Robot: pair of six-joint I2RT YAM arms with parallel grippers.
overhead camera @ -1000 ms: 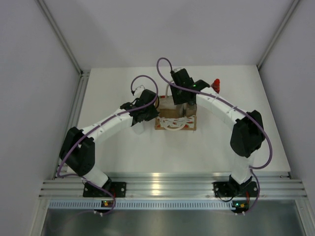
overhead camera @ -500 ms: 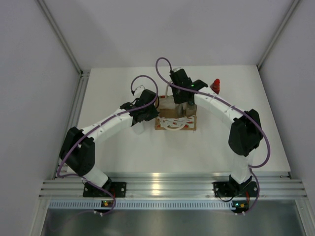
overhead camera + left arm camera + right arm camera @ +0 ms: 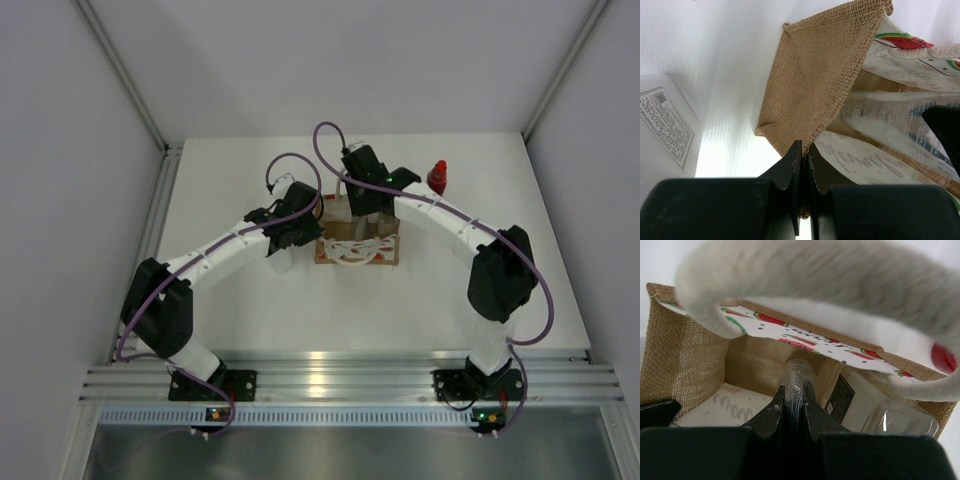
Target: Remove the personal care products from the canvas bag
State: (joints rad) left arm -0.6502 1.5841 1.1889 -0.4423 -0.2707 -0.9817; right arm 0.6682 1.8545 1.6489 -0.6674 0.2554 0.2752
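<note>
The canvas bag [image 3: 357,250] stands mid-table, its burlap side [image 3: 815,75] filling the left wrist view. My left gripper [image 3: 305,226] is shut on the bag's left rim [image 3: 802,150]. My right gripper [image 3: 366,214] reaches into the bag from above and is shut [image 3: 795,390] on the thin translucent edge of the flat pouch [image 3: 800,367]. A pale cream bottle [image 3: 865,400] with a dark label lies inside the bag to the right. The red nozzle-topped bottle [image 3: 437,177] stands on the table at the back right. A white labelled item [image 3: 665,125] rests left of the bag.
The cream rope handle [image 3: 815,270] arches across above my right gripper. The second handle [image 3: 350,256] lies over the bag's front. The white item [image 3: 283,262] sits under my left forearm. Grey walls close in the table at the back and sides.
My right gripper has shifted slightly left and nearer over the bag, so the red bottle shows more. The left arm and bag have not moved.
</note>
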